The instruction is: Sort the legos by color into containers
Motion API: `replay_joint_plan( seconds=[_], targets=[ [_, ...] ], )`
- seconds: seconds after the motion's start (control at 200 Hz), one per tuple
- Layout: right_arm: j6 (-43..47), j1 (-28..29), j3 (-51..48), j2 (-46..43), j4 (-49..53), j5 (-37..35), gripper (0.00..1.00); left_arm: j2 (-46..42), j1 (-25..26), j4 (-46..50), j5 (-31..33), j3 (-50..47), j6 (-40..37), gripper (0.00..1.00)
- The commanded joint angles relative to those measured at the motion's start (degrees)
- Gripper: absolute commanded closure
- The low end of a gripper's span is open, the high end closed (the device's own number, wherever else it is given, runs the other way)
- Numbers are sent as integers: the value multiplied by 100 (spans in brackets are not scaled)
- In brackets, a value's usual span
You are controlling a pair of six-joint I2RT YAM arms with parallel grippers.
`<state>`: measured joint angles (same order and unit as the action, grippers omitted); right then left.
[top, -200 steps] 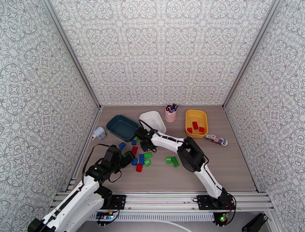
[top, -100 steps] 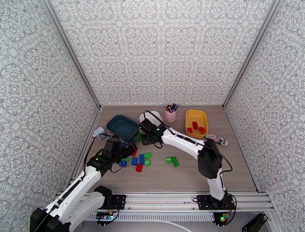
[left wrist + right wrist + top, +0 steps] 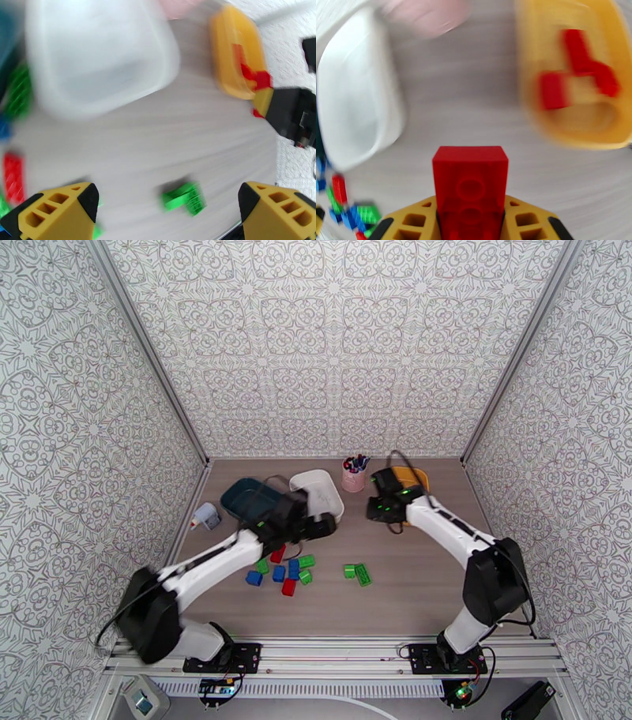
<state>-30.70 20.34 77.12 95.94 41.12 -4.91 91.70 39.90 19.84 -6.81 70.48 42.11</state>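
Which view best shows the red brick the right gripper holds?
Right wrist: the small red studded plastic brick fills the foreground, clamped in the right gripper. Top external shows that gripper by the yellow plastic tub, brick indiscernible; left wrist, blurred, maybe a red speck.

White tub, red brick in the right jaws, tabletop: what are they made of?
White tub: looks like moulded plastic, smooth, faint sheen, rounded corners.
Red brick: hard plastic, even colour, moulded round sockets on its face.
Tabletop: likely wood-look laminate, matte, fine grain lines; real wood not ruled out.
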Motion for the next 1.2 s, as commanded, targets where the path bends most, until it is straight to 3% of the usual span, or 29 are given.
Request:
replay_joint_plan(
  seconds=[0.0, 0.15, 0.24, 0.38, 0.48, 0.6, 0.77, 0.96, 1.196],
  targets=[
    [225, -507, 268, 60, 99, 38, 69, 873, 281, 203, -381, 1340, -705, 1],
    [321, -1096, 1051, 575, 357, 43, 67, 2108, 531, 673, -678, 3322, -1077, 1],
    [413, -1256, 1641, 992, 630, -5, 60, 2599, 659, 1031, -706, 4263, -1325, 1],
    [542, -1348, 2292, 1387, 974, -55, 44, 2730, 724, 1310, -679, 4707, -1477, 1],
    [586, -1343, 2271, 1310, 961, 4, 38, 2363, 710, 1128, -517, 4139, -1469, 1],
    [596, -1277, 1853, 933, 755, 256, 38, 1682, 603, 700, -251, 3062, -1271, 1],
    [520, -735, 1038, 267, 495, 479, 37, 445, 434, 153, 437, 1321, -900, 1],
    [133, 457, 190, -218, 137, 546, 34, -897, 1, 322, 1143, -269, -351, 1],
    [-527, 2222, -189, -23, -210, 539, 33, -2246, -996, 684, 1090, -1798, 195, 1]
  ],
)
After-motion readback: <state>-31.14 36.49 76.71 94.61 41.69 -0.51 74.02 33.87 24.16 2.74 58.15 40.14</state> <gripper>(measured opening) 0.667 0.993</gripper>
